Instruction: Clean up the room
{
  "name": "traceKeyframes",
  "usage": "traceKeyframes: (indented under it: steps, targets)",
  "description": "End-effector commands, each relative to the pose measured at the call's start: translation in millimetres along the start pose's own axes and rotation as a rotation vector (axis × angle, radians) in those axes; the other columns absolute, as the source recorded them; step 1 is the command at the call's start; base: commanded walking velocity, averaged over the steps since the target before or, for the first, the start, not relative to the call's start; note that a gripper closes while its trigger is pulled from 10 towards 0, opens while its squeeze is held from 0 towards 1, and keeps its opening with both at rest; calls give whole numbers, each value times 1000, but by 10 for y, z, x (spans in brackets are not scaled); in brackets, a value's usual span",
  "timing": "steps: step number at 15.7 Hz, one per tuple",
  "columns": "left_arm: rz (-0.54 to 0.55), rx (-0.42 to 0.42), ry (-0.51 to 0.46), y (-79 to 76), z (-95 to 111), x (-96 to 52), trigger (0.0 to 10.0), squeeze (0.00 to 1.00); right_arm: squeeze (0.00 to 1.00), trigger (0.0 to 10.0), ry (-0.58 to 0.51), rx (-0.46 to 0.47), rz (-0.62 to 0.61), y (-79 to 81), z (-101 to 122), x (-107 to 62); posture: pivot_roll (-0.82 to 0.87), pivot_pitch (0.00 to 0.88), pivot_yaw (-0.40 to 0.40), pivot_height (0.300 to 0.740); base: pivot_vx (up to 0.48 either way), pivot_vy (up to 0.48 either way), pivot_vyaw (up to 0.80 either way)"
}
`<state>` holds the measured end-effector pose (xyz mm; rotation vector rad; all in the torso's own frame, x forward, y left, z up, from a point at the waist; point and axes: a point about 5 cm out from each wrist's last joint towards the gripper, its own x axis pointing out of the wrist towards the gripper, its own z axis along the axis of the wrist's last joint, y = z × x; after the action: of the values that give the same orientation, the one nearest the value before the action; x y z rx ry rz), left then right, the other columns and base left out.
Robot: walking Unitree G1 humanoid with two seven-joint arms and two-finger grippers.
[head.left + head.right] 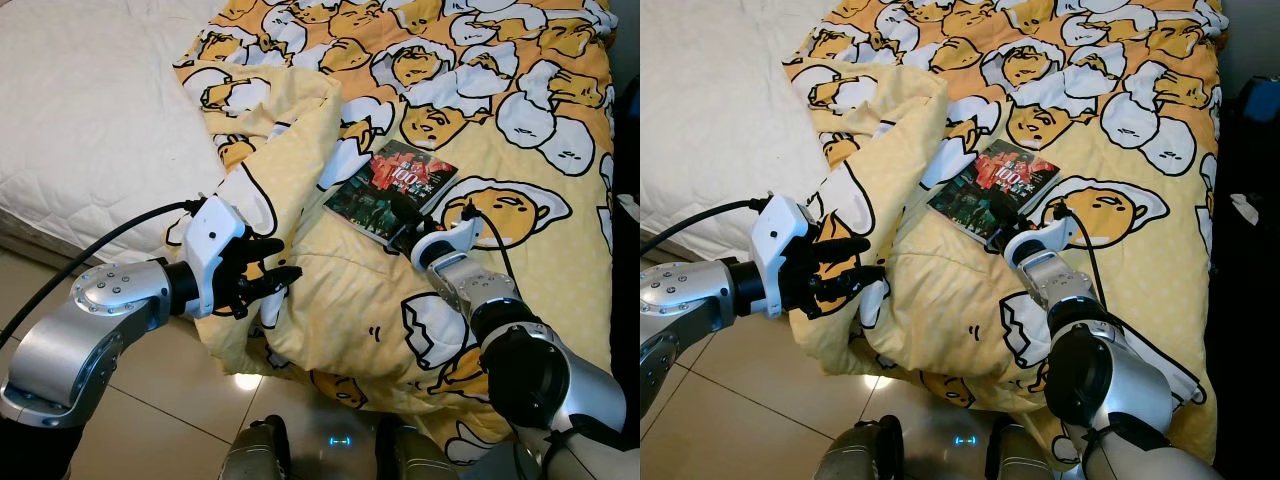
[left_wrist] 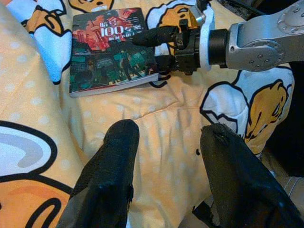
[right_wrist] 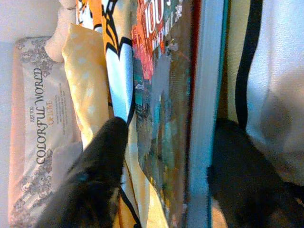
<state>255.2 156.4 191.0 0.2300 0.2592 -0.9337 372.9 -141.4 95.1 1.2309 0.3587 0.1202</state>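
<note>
**Book on the rumpled duvet, right gripper at its near corner**

Bedroom scene: tiled floor (image 1: 150, 420) nearest the robot, then the edge of a bed with a yellow cartoon-egg duvet (image 1: 520, 130) spilling over it, and a white quilted mattress (image 1: 90, 110) bare on the far left.

Nearest, the left gripper (image 1: 262, 280) hovers at the bunched, hanging fold of the duvet. Its fingers stand moderately apart with nothing between them; the left wrist view shows cloth, the book and the right gripper beyond the fingers (image 2: 107, 185).

A little farther in, the right gripper (image 1: 420, 238) has reached the near corner of a book (image 1: 392, 188). One finger lies on the cover and the other sits under the lower edge, so the jaws straddle the corner across its thickness. Whether they are pressing yet cannot be told.

Book: a thin paperback with a glossy dark cover and red title block, lying flat, face up, on the duvet near the middle of the bed. Its long axis runs diagonally, from the near corner at the gripper up toward the far right of the bed.

Handling judgement: light, fairly stiff across the spine but likely to droop if lifted by one corner; the glossy cover may slip. A deeper bite along the spine edge would hold better. Soft bedding beneath gives way, letting the lower finger slide under.
</note>
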Motion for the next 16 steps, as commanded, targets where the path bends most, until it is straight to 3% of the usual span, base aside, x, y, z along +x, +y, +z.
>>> traceKeyframes:
  steps: [1,16]
  targets:
    - [-19,3,17,-34,-13,-34,10000,0,0,0,8,16,-8,22,-57,24,122,242,79,740,0,0,0]
    - [-51,3,31,-68,-46,-15,10000,0,0,0,10,23,-56,-68,-94,-1,114,230,87,740,0,0,0]
